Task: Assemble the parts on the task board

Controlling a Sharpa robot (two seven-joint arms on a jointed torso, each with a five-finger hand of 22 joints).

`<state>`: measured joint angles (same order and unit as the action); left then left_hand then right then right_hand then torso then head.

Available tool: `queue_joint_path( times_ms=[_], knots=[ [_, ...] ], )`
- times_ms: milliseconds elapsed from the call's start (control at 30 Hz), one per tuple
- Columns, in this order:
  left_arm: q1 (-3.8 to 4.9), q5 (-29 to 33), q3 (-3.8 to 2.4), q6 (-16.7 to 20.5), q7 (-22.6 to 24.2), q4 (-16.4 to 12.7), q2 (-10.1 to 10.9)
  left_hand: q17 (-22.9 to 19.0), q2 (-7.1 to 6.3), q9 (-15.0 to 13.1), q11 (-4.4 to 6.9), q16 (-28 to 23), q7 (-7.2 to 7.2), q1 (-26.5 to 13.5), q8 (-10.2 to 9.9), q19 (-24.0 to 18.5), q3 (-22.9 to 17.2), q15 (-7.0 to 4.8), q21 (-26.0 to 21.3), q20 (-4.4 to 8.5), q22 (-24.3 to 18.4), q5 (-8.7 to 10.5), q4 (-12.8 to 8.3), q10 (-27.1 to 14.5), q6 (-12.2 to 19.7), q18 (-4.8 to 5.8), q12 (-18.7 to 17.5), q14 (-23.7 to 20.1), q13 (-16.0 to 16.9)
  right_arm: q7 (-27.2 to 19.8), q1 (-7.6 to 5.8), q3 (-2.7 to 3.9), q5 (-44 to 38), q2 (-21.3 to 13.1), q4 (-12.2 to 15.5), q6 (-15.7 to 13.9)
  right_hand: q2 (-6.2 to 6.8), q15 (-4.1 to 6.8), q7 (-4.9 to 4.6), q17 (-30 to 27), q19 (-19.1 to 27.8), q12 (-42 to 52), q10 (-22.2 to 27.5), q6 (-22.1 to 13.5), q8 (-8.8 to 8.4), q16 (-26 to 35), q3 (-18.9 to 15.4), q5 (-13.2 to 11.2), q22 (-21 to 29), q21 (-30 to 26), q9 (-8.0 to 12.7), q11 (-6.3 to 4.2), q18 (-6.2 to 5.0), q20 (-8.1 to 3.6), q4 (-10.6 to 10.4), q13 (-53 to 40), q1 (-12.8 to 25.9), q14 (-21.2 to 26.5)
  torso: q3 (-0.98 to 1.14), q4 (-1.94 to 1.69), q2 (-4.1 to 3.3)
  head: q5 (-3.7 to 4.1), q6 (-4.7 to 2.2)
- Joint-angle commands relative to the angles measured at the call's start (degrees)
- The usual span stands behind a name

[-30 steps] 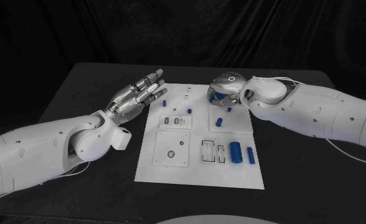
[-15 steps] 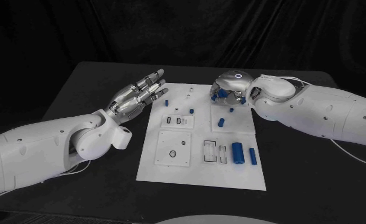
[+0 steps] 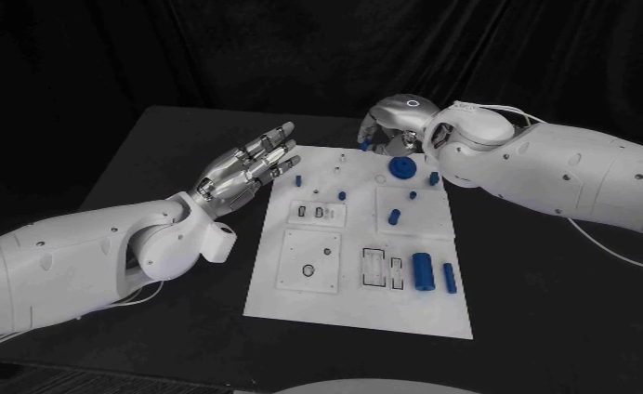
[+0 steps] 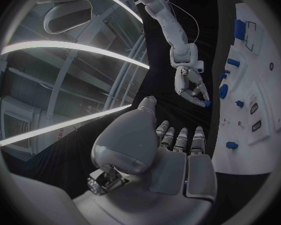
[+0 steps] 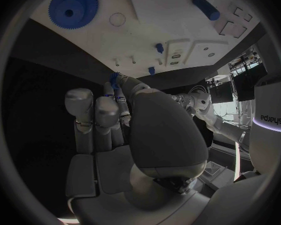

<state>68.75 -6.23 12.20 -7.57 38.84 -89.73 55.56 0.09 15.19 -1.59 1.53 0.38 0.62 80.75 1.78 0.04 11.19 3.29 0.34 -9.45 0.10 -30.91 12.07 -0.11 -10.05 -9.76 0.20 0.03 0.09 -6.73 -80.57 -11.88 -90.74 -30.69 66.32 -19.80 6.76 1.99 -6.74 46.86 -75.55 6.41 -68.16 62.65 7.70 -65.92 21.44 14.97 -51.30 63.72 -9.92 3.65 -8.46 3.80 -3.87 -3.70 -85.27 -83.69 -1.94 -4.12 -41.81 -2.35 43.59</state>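
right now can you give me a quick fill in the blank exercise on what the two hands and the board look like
1. The left hand hovers beside the white board with its fingers spread, holding ____.
2. The right hand pinches a small ____ piece in its fingers.
3. The round blue gear lies on the ____.
4. The table under the board is ____ in colour.

Missing words: nothing; blue; board; black

White task board (image 3: 351, 306) on a black table (image 3: 161, 143), blue parts (image 3: 422, 270) (one toothed gear (image 3: 400, 168)).
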Motion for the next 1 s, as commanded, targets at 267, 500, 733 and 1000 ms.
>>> queue_joint_path(
  times_ms=[267, 500, 733, 1000],
  knots=[
    [0.15, -0.05, -0.05, 0.72, 5.66, 0.09, -0.55, -0.09, -0.16, -0.07, -0.33, -0.38, 0.09, 0.35, 0.26, -0.04, 0.11, -0.29, -0.34, 0.20, -0.10, -0.42, -0.39, 0.11, -0.63, -0.36, -0.20, -0.03, -0.09, 0.73, 0.67, 0.02, 1.49, 4.48, -6.23, 0.85, 0.10, -0.49, -0.20, 0.20, -0.05, -0.45, -0.43, -0.66, -0.49, -0.36, 0.18, -0.47, -0.34, 0.36, -0.09, -0.12, 0.78, 0.43, -0.13, 0.06, 0.53, 0.06, -0.29, -1.21, -0.93, 1.13, -0.03],
    [0.15, -0.05, -0.05, 0.70, 5.51, 0.16, -0.68, -0.09, -0.14, -0.06, -0.36, -0.38, 0.10, 0.34, 0.26, -0.04, 0.10, -0.33, -0.34, 0.24, -0.10, -0.46, -0.41, 0.11, -0.61, -0.36, -0.20, -0.03, -0.09, 0.58, 1.14, 0.02, 1.51, 6.52, -9.08, 0.67, 0.19, -0.59, -0.31, 0.47, -0.04, -0.71, -0.32, -0.93, -0.69, -0.51, 0.27, -0.48, -0.69, 0.57, -0.12, -0.01, 0.84, 0.53, -0.14, 0.06, 0.58, 0.05, -0.25, -1.79, -1.52, 1.85, -0.62],
    [0.15, -0.05, -0.05, 0.74, 5.27, 0.03, -0.52, -0.09, -0.14, -0.06, -0.36, -0.38, 0.10, 0.34, 0.26, -0.04, 0.10, -0.33, -0.34, 0.24, -0.10, -0.46, -0.41, 0.11, -0.61, -0.36, -0.20, -0.03, -0.09, 0.75, 1.32, 0.02, 1.52, 7.42, -9.89, 1.14, 0.22, -0.63, -0.33, 0.52, 0.00, -0.85, -0.25, -1.10, -0.81, -0.54, 0.33, -0.49, -0.86, 0.67, -0.13, 0.04, 0.86, 0.58, -0.16, 0.06, 0.63, 0.08, -0.22, -2.10, -2.11, 2.29, -1.32],
    [0.15, -0.05, -0.05, 0.75, 5.23, -0.14, -0.44, -0.09, -0.07, -0.04, -0.48, -0.38, 0.18, 0.34, 0.24, -0.04, 0.05, -0.40, -0.34, 0.30, -0.10, -0.60, -0.49, 0.11, -0.52, -0.37, -0.20, -0.03, -0.09, 1.38, 1.66, 0.02, 1.52, 8.12, -10.43, 2.06, 0.38, -0.74, -0.46, 0.72, 0.31, -1.63, 0.36, -1.92, -1.43, -0.60, 0.74, -0.28, -1.33, 0.88, -0.18, 0.26, 0.86, 0.74, -0.04, 0.07, 0.57, 0.32, -0.25, -2.31, -2.28, 2.75, -1.57]
  ],
)
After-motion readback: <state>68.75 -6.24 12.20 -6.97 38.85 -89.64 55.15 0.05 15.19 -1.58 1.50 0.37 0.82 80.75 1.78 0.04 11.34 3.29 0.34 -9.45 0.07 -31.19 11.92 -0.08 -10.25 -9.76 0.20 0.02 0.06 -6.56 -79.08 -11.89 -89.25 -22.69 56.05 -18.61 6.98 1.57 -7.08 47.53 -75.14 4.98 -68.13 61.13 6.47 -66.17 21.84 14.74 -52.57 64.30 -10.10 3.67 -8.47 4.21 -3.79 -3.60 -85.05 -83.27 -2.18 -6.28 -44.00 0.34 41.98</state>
